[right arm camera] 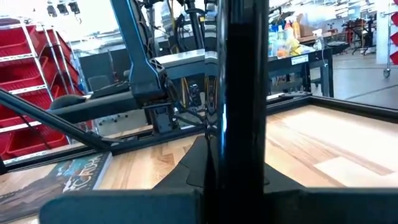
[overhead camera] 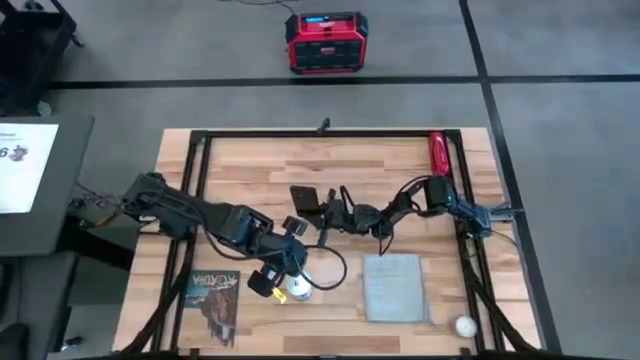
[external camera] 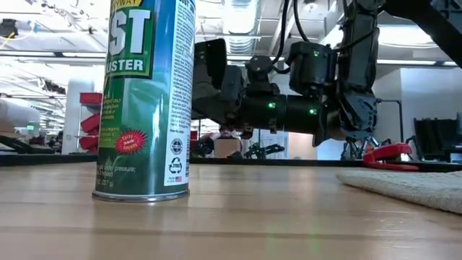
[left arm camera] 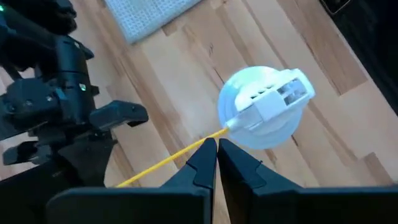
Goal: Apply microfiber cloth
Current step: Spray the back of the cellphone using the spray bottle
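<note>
The microfiber cloth lies flat on the table's near right, with no gripper on it; its corner also shows in the left wrist view. A green spray can stands upright near the front, with a white nozzle and a yellow straw. My left gripper hovers shut beside the can's top. My right gripper reaches from the right over the table's middle and is shut on a black phone. My left gripper has its shut fingertips right over the yellow straw, close to the nozzle. I cannot tell whether they touch it. My right gripper pinches the phone between its two fingers, which lie about level and come from the table's right. The phone is lifted clear of the table and sticks out beyond the fingertips.
A dark printed booklet lies at the near left and a white ball at the near right. A red tool rests by the far right frame rail. Black frame rails run along the table's edges.
</note>
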Controlling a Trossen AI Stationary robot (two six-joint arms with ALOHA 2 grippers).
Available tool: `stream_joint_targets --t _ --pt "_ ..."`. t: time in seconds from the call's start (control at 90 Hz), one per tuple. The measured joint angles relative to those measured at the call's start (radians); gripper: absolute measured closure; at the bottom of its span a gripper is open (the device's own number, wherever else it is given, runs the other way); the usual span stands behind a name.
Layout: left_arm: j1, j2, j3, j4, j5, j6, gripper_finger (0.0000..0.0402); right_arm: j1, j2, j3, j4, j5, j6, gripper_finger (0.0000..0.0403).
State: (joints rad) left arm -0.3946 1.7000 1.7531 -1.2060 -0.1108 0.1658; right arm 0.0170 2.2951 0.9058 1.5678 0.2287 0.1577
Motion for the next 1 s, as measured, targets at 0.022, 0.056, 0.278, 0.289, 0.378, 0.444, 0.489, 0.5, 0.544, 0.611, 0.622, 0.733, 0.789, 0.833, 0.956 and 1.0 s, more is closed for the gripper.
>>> stream_joint_targets --t 0.022,0.056,0.278,0.289,0.378,0.444,0.489,0.5,0.544,0.611,0.622,0.733,0.789,0.833,0.956,1.0 --pt "0.000 0.000 0.000 0.001 0.000 -0.001 0.0402 0.000 0.000 0.000 0.000 0.000 0.000 0.0391" --pt "0.000 0.000 0.000 0.002 0.000 -0.002 0.0402 0.000 0.000 0.000 0.000 0.000 0.000 0.0391" --pt "0.000 -0.001 0.000 0.011 0.005 -0.005 0.0402 -0.004 0.000 0.000 0.001 0.001 0.002 0.0391" --pt "-0.001 -0.001 0.000 0.011 0.007 -0.005 0.0402 -0.005 0.000 0.000 0.001 0.001 0.002 0.0391" --pt "-0.002 -0.001 0.000 0.012 0.013 -0.011 0.0402 -0.007 0.000 0.000 0.001 0.002 0.002 0.0391" --pt "-0.002 -0.001 0.000 0.014 0.015 -0.020 0.0402 -0.012 0.000 0.000 0.001 0.002 0.005 0.0391" --pt "-0.004 -0.001 0.000 0.022 0.016 -0.024 0.0402 -0.013 0.000 0.000 0.001 0.003 0.011 0.0391" --pt "-0.005 -0.001 0.000 0.025 0.016 -0.025 0.0402 -0.013 0.000 0.000 0.001 0.003 0.013 0.0391" --pt "-0.010 -0.001 0.000 0.035 0.016 -0.023 0.0402 -0.014 0.000 0.000 0.001 0.005 0.016 0.0391" --pt "-0.017 -0.001 0.000 0.047 0.016 -0.019 0.0402 -0.014 0.000 0.000 0.001 0.005 0.016 0.0391" --pt "-0.018 -0.001 0.000 0.047 0.016 -0.019 0.0402 -0.014 0.000 0.000 0.001 0.005 0.016 0.0391" --pt "-0.020 -0.001 0.000 0.046 0.020 -0.028 0.0402 -0.014 0.000 0.000 0.001 0.005 0.016 0.0391" --pt "-0.019 0.000 0.000 0.046 0.019 -0.033 0.0402 -0.014 0.000 0.000 0.001 0.005 0.016 0.0391" --pt "-0.019 0.001 0.000 0.046 0.019 -0.033 0.0402 -0.014 0.000 0.000 0.001 0.005 0.016 0.0391" --pt "-0.021 0.002 0.000 0.046 0.019 -0.032 0.0402 -0.014 0.000 0.000 0.001 0.005 0.016 0.0391" --pt "-0.021 0.002 0.000 0.046 0.019 -0.032 0.0402 -0.014 0.000 0.000 0.001 0.005 0.016 0.0391"
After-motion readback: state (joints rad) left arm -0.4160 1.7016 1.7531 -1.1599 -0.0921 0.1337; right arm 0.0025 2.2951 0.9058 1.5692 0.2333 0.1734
